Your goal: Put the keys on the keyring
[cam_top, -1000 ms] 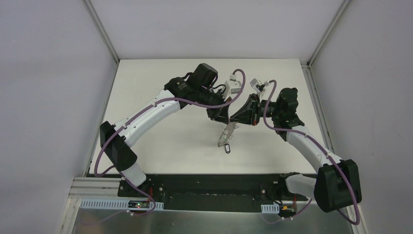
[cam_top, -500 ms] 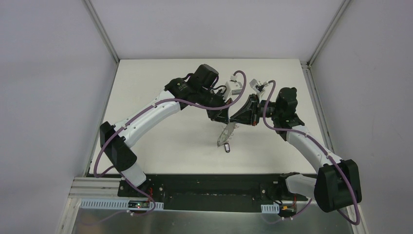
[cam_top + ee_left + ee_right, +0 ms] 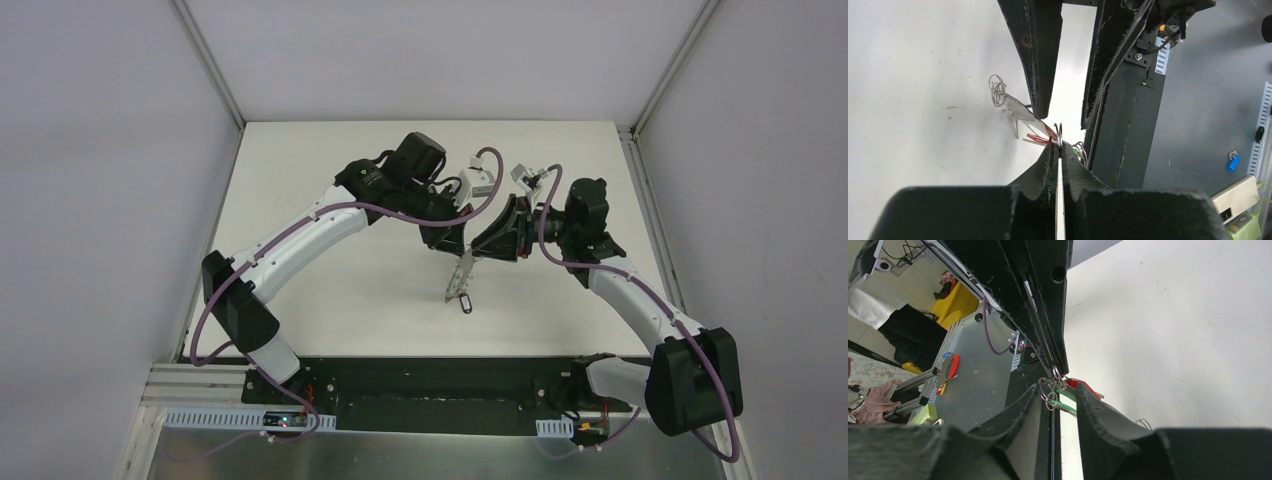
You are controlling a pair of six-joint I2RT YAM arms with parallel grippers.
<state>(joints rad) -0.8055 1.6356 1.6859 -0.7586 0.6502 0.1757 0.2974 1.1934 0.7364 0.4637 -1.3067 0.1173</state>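
1. Far left: smooth white arm shells (image 3: 300, 235), traced by a glossy purple cable (image 3: 340, 210), above a plain matte white counter (image 3: 330, 300).
2. Left of centre: rough matte-black, wedge-shaped left fingers (image 3: 1043, 172), pressed tight together and pinching the thin grey metal keyring (image 3: 1060, 131) edge-on, held up off the counter.
3. Centre: small silver metal keys (image 3: 460, 280) dangling from that hoop in a bunch; flat shiny blade (image 3: 1015, 107), red plastic head (image 3: 1049, 135), green plastic head (image 3: 1065, 393), black tag (image 3: 465, 303) lowest. Cannot tell whether touching the counter.
4. Among them: thin coiled wire split rings (image 3: 996, 90), round and bright.
5. Right of centre: long tapered right fingers (image 3: 1020, 412), grainy black, standing narrowly apart either side of the bunch, gripping nothing.
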